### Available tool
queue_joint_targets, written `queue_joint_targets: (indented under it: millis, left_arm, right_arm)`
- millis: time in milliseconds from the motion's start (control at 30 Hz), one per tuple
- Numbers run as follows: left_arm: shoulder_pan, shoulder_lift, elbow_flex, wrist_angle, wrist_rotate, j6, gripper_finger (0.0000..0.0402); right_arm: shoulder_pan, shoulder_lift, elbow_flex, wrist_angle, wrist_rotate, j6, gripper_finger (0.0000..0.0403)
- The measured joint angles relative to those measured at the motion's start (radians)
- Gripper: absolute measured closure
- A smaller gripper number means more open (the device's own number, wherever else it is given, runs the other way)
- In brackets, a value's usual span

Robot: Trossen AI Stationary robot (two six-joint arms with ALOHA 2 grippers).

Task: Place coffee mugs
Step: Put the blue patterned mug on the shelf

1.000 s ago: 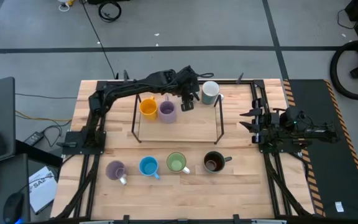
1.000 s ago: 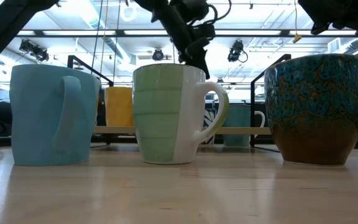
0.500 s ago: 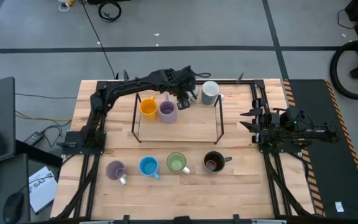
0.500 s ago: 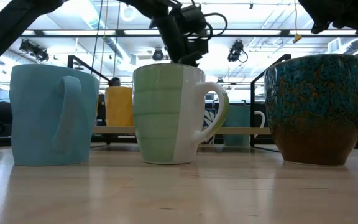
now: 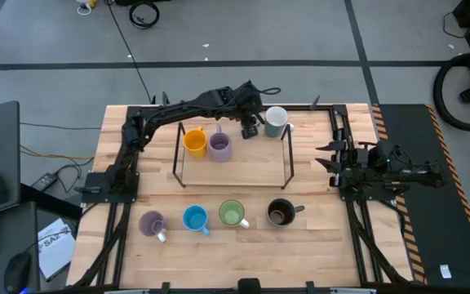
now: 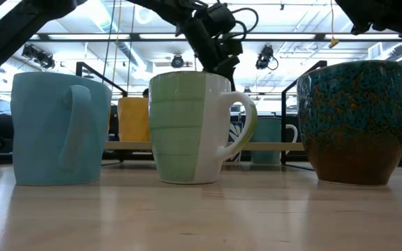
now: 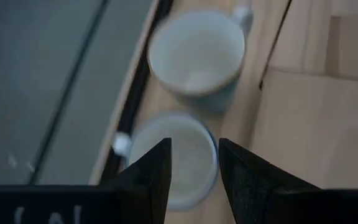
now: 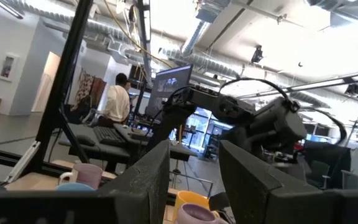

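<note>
From above, the left gripper [image 5: 250,124] hangs over the far row on the black wire frame [image 5: 287,155], between the purple mug [image 5: 219,145] and the pale white-teal mug [image 5: 276,120]; the orange mug [image 5: 194,140] stands left of the purple one. I'd say it is staying over the frame for now and is not reaching back to the near row: lavender mug [image 5: 152,223], bright blue mug [image 5: 195,218], light green mug [image 5: 232,214], dark brown-black mug [image 5: 280,213]. The right gripper [image 5: 326,157] waits at the table's right edge.

At table height, the left arm hangs above and behind the green mug.

From the left wrist, the fingers [image 7: 151,171] stand apart and hold nothing, above a white mug [image 7: 174,157] beside the teal one.

From the right wrist, its fingers [image 8: 151,171] stand apart too, empty.
</note>
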Motion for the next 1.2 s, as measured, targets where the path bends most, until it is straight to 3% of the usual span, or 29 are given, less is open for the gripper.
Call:
queue_joint_targets:
  millis: [467, 833, 1200]
  left_arm:
    - [0.005, 0.11, 0.0, -0.056, 0.001, 0.051, 0.0274]
    - [0.021, 0.117, -0.001, -0.077, 0.07, 0.075, 0.0276]
    - [0.028, 0.158, 0.0, -0.1, 0.068, 0.075, 0.0284]
  right_arm:
    - [0.0, 0.0, 0.0, -0.024, 0.009, 0.009, 0.0259]
    - [0.0, 0.0, 0.0, -0.028, 0.008, 0.035, 0.0259]
    - [0.0, 0.0, 0.0, -0.028, 0.002, 0.037, 0.0259]
